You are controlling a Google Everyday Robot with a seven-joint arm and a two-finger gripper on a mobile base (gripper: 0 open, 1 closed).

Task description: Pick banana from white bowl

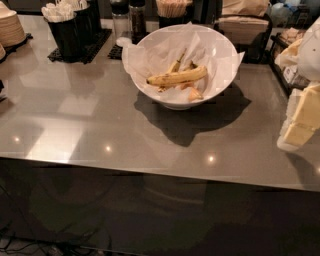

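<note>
The white bowl [225, 50] stands on the grey counter, back centre, lined with crumpled white paper. The banana [177, 77] lies across its middle, long, yellow and speckled, with dark ends. A shorter yellow banana [174, 65] sticks up behind it, and a stubby orange-tinted piece [194, 93] lies in front of it to the right. My gripper [300, 122] is at the right edge of the view, pale and cream-coloured, well to the right of the bowl and lower in the view. It holds nothing that I can see.
Black cutlery holders [67, 32] with white utensils stand at the back left on a black mat. A stack of plates [10, 27] is at the far left. Shakers [129, 20], a stick holder [174, 11] and napkin racks [245, 27] line the back. The counter's front edge [150, 167] runs across the view.
</note>
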